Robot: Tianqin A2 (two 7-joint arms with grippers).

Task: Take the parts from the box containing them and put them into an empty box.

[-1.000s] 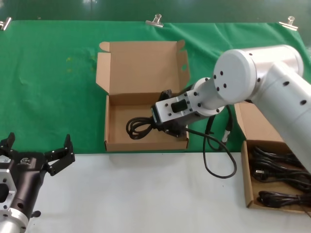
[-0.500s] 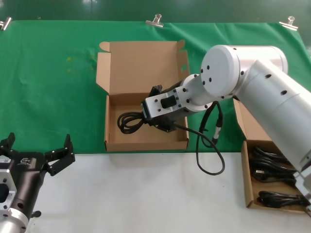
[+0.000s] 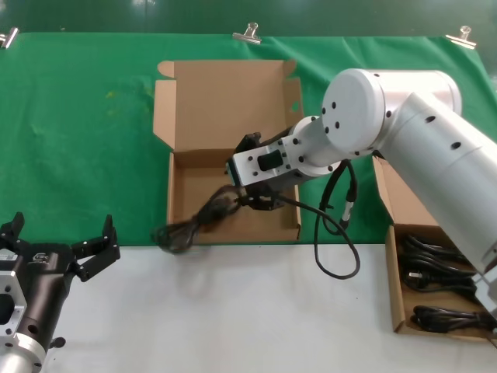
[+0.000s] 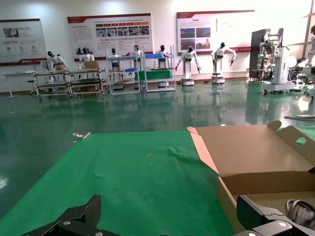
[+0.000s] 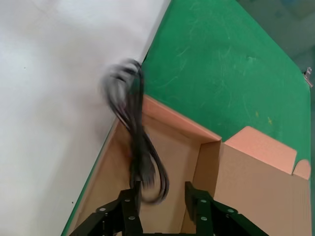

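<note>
1. A coiled black cord [image 3: 194, 227] hangs stretched out from the right hand [image 3: 247, 198]. Its far end, blurred, reaches over the front-left wall of the empty box [image 3: 177, 203] to the edge of the white counter [image 3: 233, 311]; its near end is at the hand's fingertips.
2. In the right wrist view the cord [image 5: 135, 142] runs from between the right hand's [image 5: 161, 196] two black fingers, which stand narrowly apart; whether they are pinching it, I cannot tell.
3. The empty box sits on the green cloth [image 3: 78, 124], tray at the cloth's front edge, tall lid leaning well back behind with ear flaps at the sides.
4. The right arm [image 3: 404, 132] reaches across over the tray from the right, with a thicker black cable [image 3: 334, 241] looping below it.
5. At the right edge, the box containing the remaining cords [image 3: 443, 287] rests partly on the white counter; several black coils lie in its tray.
6. The left hand [image 3: 54, 252] is parked low at the near left over the counter's edge, fingers spread wide and holding nothing. The left wrist view shows those fingers [image 4: 74, 221] with the box lid [image 4: 256, 152] beyond.
</note>
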